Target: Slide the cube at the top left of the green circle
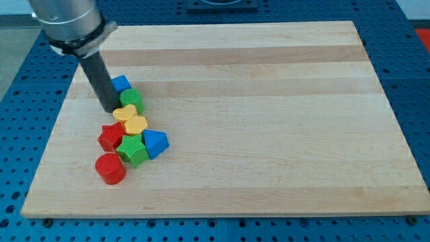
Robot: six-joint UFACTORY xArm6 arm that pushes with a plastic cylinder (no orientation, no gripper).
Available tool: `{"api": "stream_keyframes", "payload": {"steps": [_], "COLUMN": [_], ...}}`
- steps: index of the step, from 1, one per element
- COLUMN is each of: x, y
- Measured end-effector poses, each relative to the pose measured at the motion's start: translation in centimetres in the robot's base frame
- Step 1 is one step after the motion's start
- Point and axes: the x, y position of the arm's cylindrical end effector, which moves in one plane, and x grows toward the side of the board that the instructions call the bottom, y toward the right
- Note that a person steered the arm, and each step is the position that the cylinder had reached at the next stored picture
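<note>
A blue cube (121, 84) lies at the view's left, partly hidden behind my rod. A green circle (132, 100) touches it just below and to the right. My tip (109, 109) rests on the board just left of the green circle and below the blue cube, close to both.
Below the green circle sit a yellow heart (123, 113) and a second yellow block (136, 124), then a red star (111, 136), a green star (133, 150), a blue block (156, 143) and a red cylinder (110, 168). The board's left edge (55, 124) is near.
</note>
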Motion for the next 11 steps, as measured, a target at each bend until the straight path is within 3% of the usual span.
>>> {"api": "stream_keyframes", "payload": {"steps": [2, 3, 8, 11], "x": [0.0, -0.4, -1.0, -3.5], "y": [5.3, 5.0, -5.0, 5.3]}}
